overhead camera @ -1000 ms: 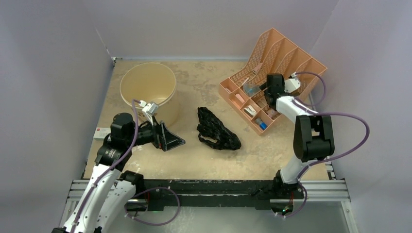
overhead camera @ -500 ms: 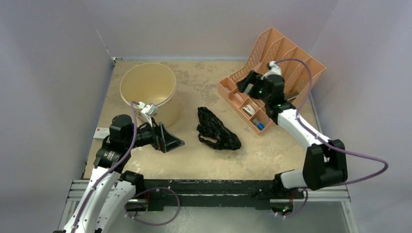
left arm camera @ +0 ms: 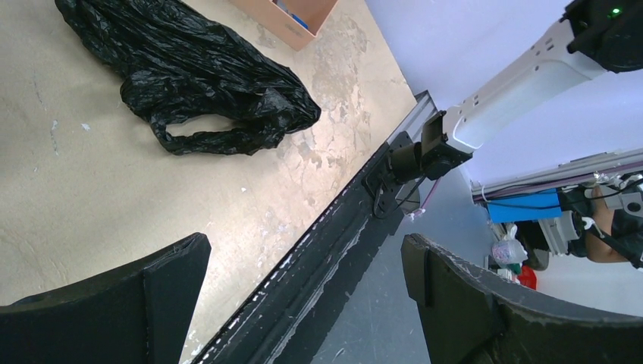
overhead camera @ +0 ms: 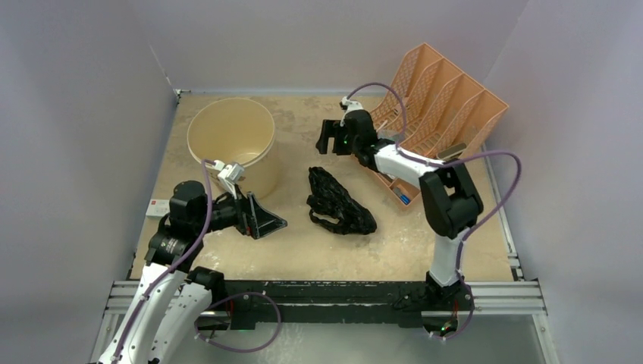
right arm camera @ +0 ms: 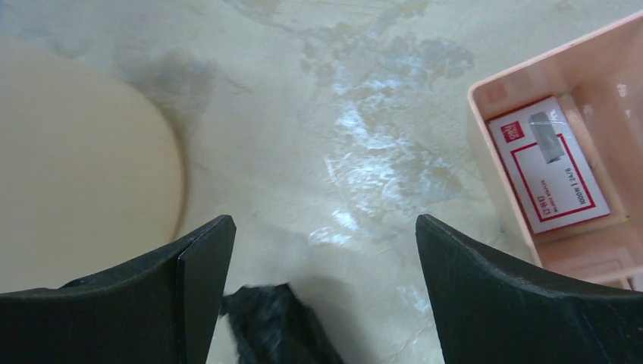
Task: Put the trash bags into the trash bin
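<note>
A crumpled black trash bag point(overhead camera: 339, 202) lies flat on the table's middle; it also shows in the left wrist view point(left arm camera: 189, 68), one loop handle toward the front. The cream trash bin point(overhead camera: 231, 140) stands upright at the back left, its wall showing in the right wrist view point(right arm camera: 76, 167). My left gripper point(overhead camera: 261, 216) is open and empty, left of the bag and in front of the bin. My right gripper point(overhead camera: 327, 138) is open and empty, above the table just behind the bag, whose far tip point(right arm camera: 273, 330) shows between its fingers.
An orange mesh desk organiser point(overhead camera: 425, 114) with small items stands at the back right; its tray corner holds a staple box point(right arm camera: 550, 167). A small white-and-red box point(overhead camera: 157, 207) lies at the left edge. Walls close the left, back and right sides.
My right arm has swung left from over the organiser to above the table behind the bag. The left arm, bag and bin have hardly moved.
</note>
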Tool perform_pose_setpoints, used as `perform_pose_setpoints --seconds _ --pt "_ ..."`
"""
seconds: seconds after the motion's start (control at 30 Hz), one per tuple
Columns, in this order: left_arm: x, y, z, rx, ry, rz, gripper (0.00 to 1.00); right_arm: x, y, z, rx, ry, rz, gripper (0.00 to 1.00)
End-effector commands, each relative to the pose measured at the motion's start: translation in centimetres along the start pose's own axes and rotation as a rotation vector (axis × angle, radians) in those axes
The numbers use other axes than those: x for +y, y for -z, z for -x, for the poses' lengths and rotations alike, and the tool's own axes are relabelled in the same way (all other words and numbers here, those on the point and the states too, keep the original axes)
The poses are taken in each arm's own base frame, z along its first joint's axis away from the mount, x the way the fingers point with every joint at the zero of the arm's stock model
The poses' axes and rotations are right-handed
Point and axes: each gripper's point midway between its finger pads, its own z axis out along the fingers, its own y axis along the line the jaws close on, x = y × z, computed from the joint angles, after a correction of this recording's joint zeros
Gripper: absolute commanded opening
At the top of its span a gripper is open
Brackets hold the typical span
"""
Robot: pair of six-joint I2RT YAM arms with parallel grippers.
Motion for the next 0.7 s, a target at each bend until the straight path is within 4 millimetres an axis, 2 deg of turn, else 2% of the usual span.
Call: perform_pose_setpoints --seconds 0.0,0.07,0.17,0.2,0.33,0.47,0.57,0.67 --pt "-0.4 0.0 0.7 -0.029 -0.044 -0.012 1.0 -2.3 -1.9 2.7 -0.079 0.037 -0.159 0.92" --pt "-0.3 0.0 0.7 -0.024 -0.042 -0.014 1.0 -3.8 -2.6 3.2 -0.097 0.004 -0.25 0.93" --pt "-0.4 0.0 0.6 -0.016 -0.041 -0.02 1.0 -7.9 -3.6 4.6 -0.136 -0.029 -0.452 0.96" --pt "-0.4 -0.1 0.6 -0.017 -0.042 -0.019 1.0 -8.8 -4.2 4.9 -0.134 -0.031 -0.474 0.96" --pt "-0.3 -0.2 0.5 -0.014 -0.038 -0.021 1.0 -10.9 -5.7 7.0 -0.147 -0.011 -0.473 0.96" --pt "-0.4 -0.2 0.4 -0.01 -0.035 -0.03 1.0 -13.8 -6.1 8.6 -0.108 -0.046 -0.469 0.97" --pt "-0.6 -0.1 0.3 -0.008 -0.037 -0.037 1.0 -13.1 -5.5 9.6 -0.08 -0.018 -0.395 0.97" --pt "-0.5 -0.2 0.3 -0.005 -0.037 -0.041 1.0 -9.0 -3.5 10.3 -0.074 0.065 -0.261 0.96"
